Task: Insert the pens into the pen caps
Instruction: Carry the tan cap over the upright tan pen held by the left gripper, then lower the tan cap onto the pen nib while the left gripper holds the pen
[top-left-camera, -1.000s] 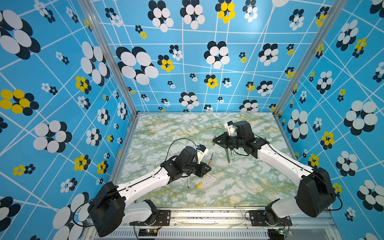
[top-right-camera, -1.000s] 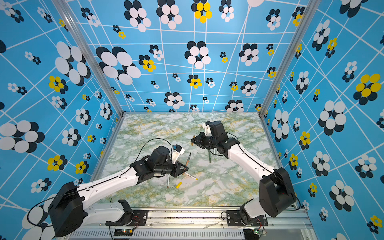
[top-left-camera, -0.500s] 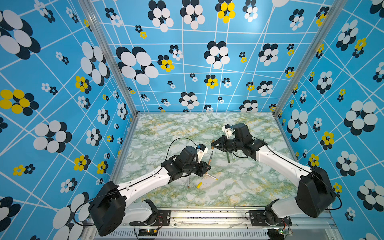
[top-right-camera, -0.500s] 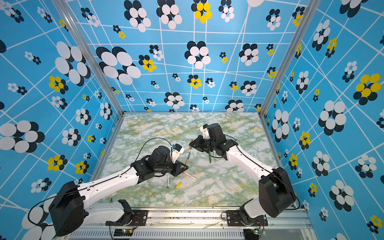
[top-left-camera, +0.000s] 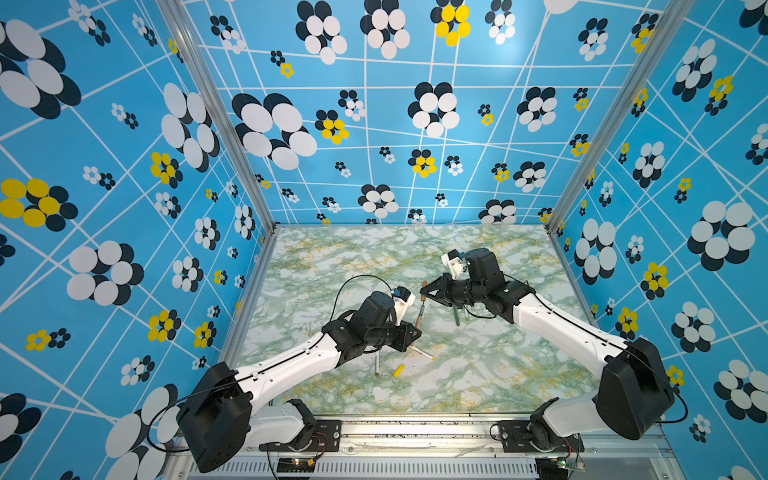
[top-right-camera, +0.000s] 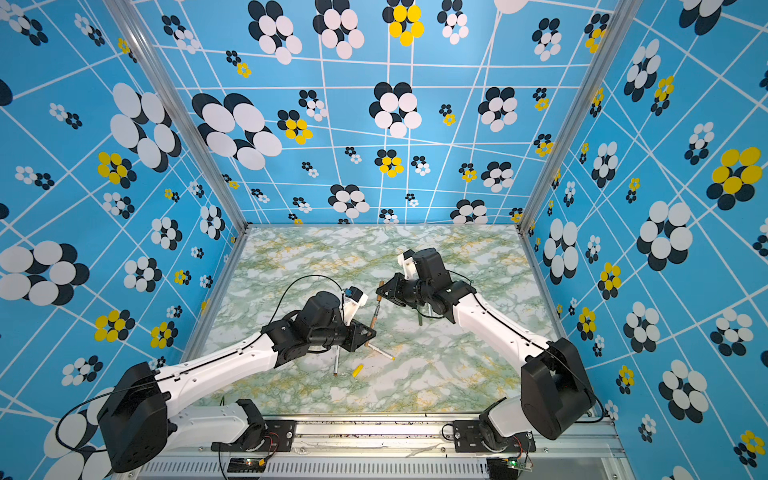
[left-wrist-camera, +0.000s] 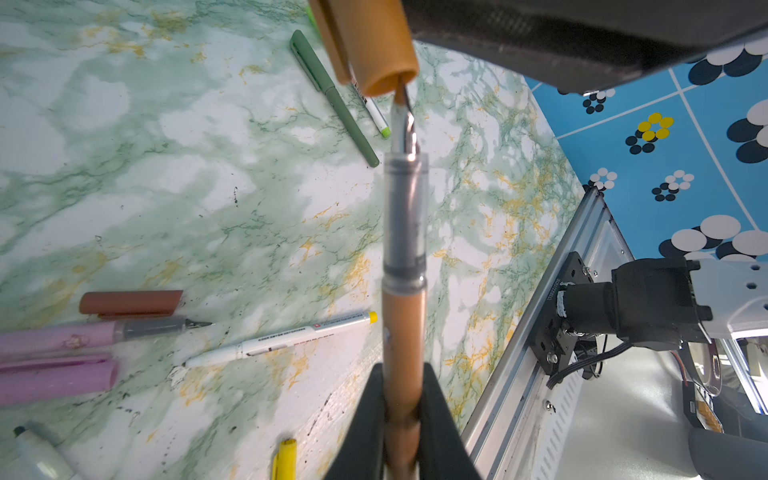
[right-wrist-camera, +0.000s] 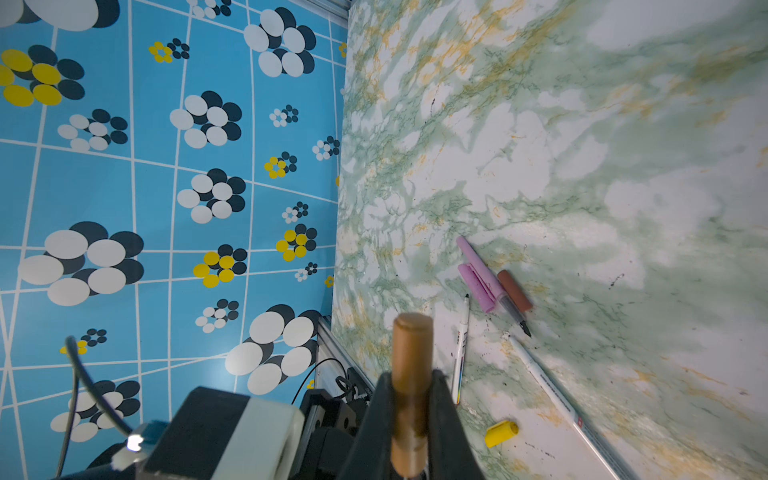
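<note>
My left gripper (left-wrist-camera: 403, 382) is shut on the tan barrel of a pen (left-wrist-camera: 404, 316), whose grey front section and pointed tip stick out ahead. My right gripper (right-wrist-camera: 410, 386) is shut on a tan pen cap (right-wrist-camera: 411, 353). In the left wrist view the cap (left-wrist-camera: 374, 41) has its open mouth turned to the pen, and the pen's tip sits right at that mouth. In both top views the pen (top-left-camera: 419, 322) and the cap (top-left-camera: 424, 289) meet above the middle of the table, between the left gripper (top-right-camera: 365, 332) and the right gripper (top-right-camera: 382, 291).
On the marble table (top-left-camera: 498, 374) lie a yellow cap (left-wrist-camera: 284, 459), a white pen with a yellow end (left-wrist-camera: 291, 336), a brown cap (left-wrist-camera: 131, 302), a pink pen (left-wrist-camera: 62, 336) and a pink cap (left-wrist-camera: 54, 378). A capped green pen (left-wrist-camera: 332, 95) lies under the right arm.
My right gripper has carried the tan cap a little left and down, bringing it up to the pen's tip. The left gripper has held still.
</note>
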